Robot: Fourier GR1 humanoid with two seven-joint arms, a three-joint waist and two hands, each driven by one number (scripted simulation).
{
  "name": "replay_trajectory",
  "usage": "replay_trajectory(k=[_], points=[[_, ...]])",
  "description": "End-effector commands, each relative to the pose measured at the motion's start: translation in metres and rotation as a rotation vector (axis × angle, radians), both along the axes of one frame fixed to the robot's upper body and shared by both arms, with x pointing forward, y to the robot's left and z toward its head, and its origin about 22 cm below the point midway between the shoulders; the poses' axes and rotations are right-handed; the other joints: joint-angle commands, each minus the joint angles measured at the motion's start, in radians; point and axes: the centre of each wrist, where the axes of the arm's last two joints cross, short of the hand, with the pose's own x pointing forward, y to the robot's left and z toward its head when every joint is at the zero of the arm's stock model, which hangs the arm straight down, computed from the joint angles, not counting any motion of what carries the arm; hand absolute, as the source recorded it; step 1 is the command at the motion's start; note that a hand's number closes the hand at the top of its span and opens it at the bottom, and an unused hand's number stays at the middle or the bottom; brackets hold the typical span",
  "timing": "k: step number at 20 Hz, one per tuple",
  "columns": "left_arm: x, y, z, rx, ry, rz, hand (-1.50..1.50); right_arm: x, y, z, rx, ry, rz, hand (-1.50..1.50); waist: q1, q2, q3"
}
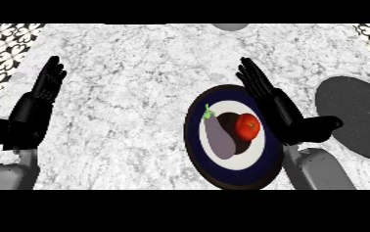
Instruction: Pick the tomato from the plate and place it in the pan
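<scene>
Nothing done yet: tomato (248, 126) sits on the plate (204, 167) beside an eggplant (220, 137), untouched; right hand (271, 99) has fingers straight, held just right of the plate, left hand (39, 96) rests flat-fingered at the worktop's (130, 79) left. Grasp, carry and drop into the pan (347, 113) all remain; pan is cut off at the right edge, and a grey object (230, 26) at the top edge is too cropped to identify.

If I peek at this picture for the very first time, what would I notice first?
Probably the bright red tomato, the only strong colour, lying on the dark-rimmed plate right of centre, beside a purple eggplant. Next, the black right hand, open along the plate's right edge, and the open left hand resting at the far left. A dark pan sits at the right edge.
</scene>
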Motion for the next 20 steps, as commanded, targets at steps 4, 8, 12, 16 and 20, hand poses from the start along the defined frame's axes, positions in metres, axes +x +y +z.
replay_trajectory(k=[4,8,12,16,20], points=[[0.011,-0.016,0.007,-0.051,-0.029,-0.017,0.00,0.013,0.022,0.014,0.045,-0.178,0.592,1.50,0.047,0.036,-0.023],[0.013,-0.027,-0.006,-0.116,0.042,-0.005,0.00,0.026,-0.014,0.020,0.020,-0.374,0.716,1.50,0.013,0.040,-0.021],[0.020,-0.022,-0.005,-0.130,0.049,0.027,0.00,0.041,-0.083,0.028,0.114,-0.593,0.505,-1.50,-0.017,0.042,-0.020],[0.020,-0.033,-0.010,-0.150,0.052,0.004,0.00,0.049,-0.141,0.041,0.027,-0.683,0.444,-1.50,0.005,0.043,-0.021],[0.023,-0.035,-0.004,-0.150,0.050,-0.004,0.00,0.054,-0.170,0.074,-0.173,-0.693,0.510,-1.50,0.027,0.038,-0.023]])
